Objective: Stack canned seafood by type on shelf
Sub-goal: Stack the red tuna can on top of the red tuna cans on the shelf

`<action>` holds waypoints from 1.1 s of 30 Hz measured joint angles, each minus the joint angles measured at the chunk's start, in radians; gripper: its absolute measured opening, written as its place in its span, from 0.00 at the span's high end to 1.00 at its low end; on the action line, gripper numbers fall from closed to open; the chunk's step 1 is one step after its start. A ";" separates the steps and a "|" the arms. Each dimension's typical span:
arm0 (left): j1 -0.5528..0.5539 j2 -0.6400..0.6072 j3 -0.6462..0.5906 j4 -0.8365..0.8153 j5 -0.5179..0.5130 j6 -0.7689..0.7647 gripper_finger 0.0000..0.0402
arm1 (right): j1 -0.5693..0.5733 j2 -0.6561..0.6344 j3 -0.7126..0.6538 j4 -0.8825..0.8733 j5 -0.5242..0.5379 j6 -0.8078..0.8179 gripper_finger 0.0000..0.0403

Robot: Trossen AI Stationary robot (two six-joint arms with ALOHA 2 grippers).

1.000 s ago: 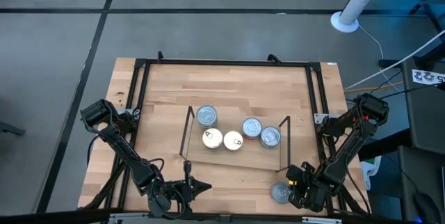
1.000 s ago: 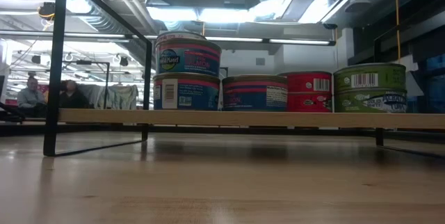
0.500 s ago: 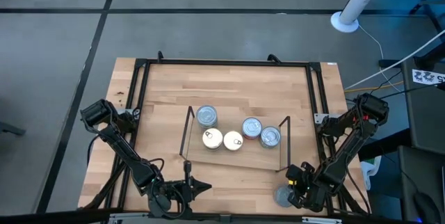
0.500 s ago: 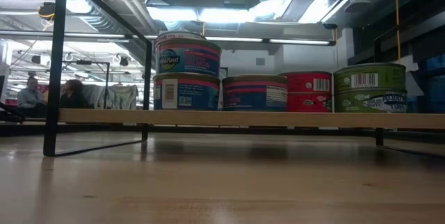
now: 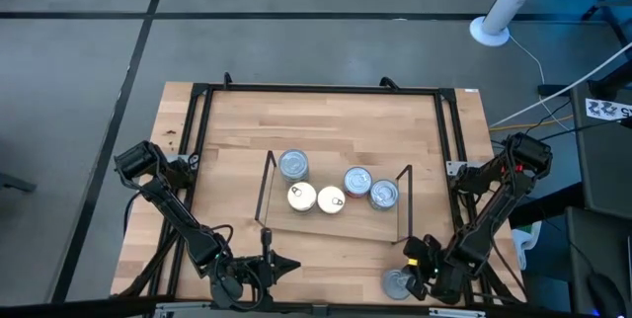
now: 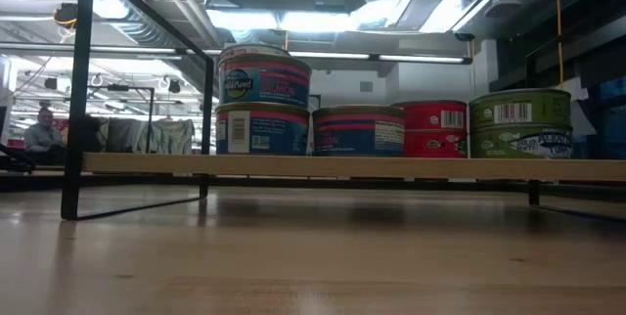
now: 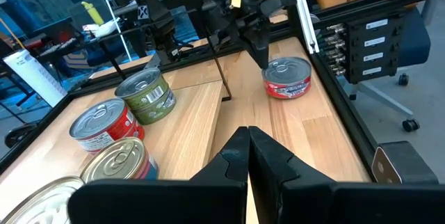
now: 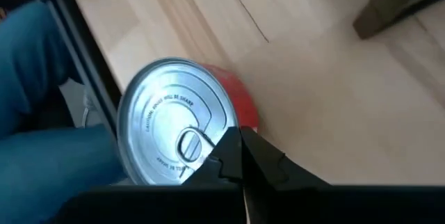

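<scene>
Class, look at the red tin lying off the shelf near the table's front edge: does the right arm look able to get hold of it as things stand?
Probably yes. The right gripper hangs right beside the red tin, and nothing lies between them. Its fingers are shut over the lid, though, so it would have to open first.

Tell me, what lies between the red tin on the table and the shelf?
Only bare wooden tabletop. In the high view, the red tin sits off the shelf, near the table's edge, beside the right gripper, with nothing between.
</scene>
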 joint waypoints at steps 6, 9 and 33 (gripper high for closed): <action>0.000 0.000 0.000 0.000 0.000 0.000 1.00 | 0.001 0.000 0.000 0.027 0.096 0.019 1.00; 0.001 0.000 0.000 0.001 0.000 -0.016 1.00 | 0.001 0.000 0.000 0.026 0.099 0.019 1.00; 0.288 0.305 0.274 0.356 0.743 -0.147 1.00 | -0.064 0.000 0.002 0.037 0.073 0.017 1.00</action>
